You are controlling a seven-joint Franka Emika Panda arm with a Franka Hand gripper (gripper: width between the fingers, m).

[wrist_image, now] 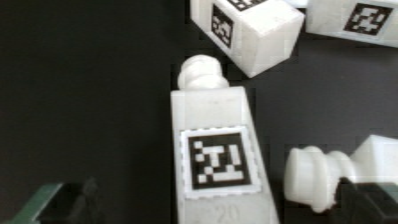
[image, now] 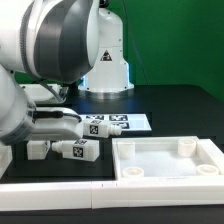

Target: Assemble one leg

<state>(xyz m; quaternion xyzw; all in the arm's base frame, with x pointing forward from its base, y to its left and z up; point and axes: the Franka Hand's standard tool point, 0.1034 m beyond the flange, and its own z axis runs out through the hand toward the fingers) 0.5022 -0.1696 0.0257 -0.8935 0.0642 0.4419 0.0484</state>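
In the wrist view a white leg [wrist_image: 217, 140] lies on the black table, its marker tag facing up and its narrower peg end [wrist_image: 199, 72] pointing away from the fingers. My gripper [wrist_image: 214, 208] is open above the leg's blocky end. One dark fingertip [wrist_image: 54, 202] shows on one side and the other at the opposite corner, both clear of the leg. Two more legs [wrist_image: 260, 30] [wrist_image: 356, 20] lie beyond the peg. A fourth leg's peg [wrist_image: 324, 172] is close beside. In the exterior view the legs [image: 76, 150] lie under my arm, and the fingers are hidden there.
The large flat white square panel [image: 168, 160] with corner sockets lies at the exterior view's right. The marker board [image: 122, 123] lies behind the legs. A white rail [image: 60, 190] runs along the front edge. The robot base [image: 105, 60] stands at the back.
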